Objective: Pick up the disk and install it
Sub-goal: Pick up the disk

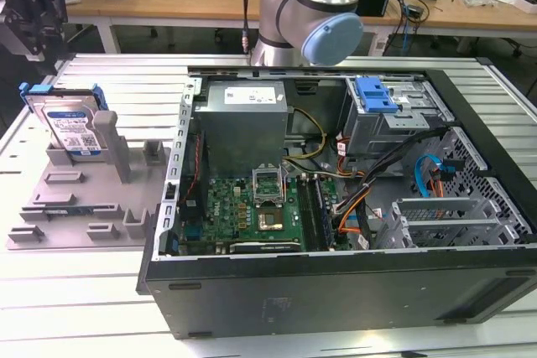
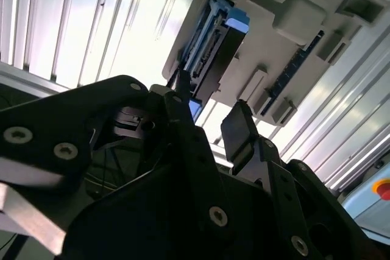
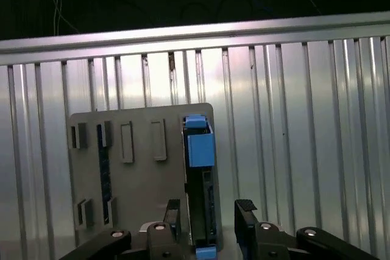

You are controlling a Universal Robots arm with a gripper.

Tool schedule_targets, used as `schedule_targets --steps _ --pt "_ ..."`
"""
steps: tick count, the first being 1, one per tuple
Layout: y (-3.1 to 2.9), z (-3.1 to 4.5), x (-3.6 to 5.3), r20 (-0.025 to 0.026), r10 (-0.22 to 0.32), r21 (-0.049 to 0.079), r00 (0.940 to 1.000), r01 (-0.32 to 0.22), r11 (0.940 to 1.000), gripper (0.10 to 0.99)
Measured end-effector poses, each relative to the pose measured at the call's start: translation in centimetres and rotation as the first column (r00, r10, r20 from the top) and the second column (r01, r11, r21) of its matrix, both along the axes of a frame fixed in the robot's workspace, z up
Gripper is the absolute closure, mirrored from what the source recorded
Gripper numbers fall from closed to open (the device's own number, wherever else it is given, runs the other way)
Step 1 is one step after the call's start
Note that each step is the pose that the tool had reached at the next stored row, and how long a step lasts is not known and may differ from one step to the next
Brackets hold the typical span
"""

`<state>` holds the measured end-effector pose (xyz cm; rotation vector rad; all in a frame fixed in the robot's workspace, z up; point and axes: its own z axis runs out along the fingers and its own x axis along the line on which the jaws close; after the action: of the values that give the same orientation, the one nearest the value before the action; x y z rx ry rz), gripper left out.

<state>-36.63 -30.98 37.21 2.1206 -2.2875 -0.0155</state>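
Standing on edge in a slot of the grey holder tray [image 1: 84, 207], the disk [image 1: 71, 123] shows its label face and blue carrier frame. The tray lies on the slatted metal counter [image 1: 84, 308], with the open computer case [image 1: 336, 291] just beside the tray on the exterior view's right. The end effector [image 3: 209, 211] hangs above the tray, over the disk and clear of it. In both wrist views its black fingers [image 2: 241, 129] are spread wide, one to each side of the disk's line, holding nothing. Inside the case, a blue latch piece [image 1: 375, 94] sits atop the grey drive cage, well apart from the tray.
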Motion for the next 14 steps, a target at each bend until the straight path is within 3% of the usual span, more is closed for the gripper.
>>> schedule_targets --steps 6,14 --pt "0.4 -0.35 -1.05 0.0004 0.01 -0.001 0.9999 -0.01 0.9999 0.604" --pt "0.43 -1.19 -2.14 0.0005 0.046 -0.001 0.9989 -0.046 0.9989 0.604"
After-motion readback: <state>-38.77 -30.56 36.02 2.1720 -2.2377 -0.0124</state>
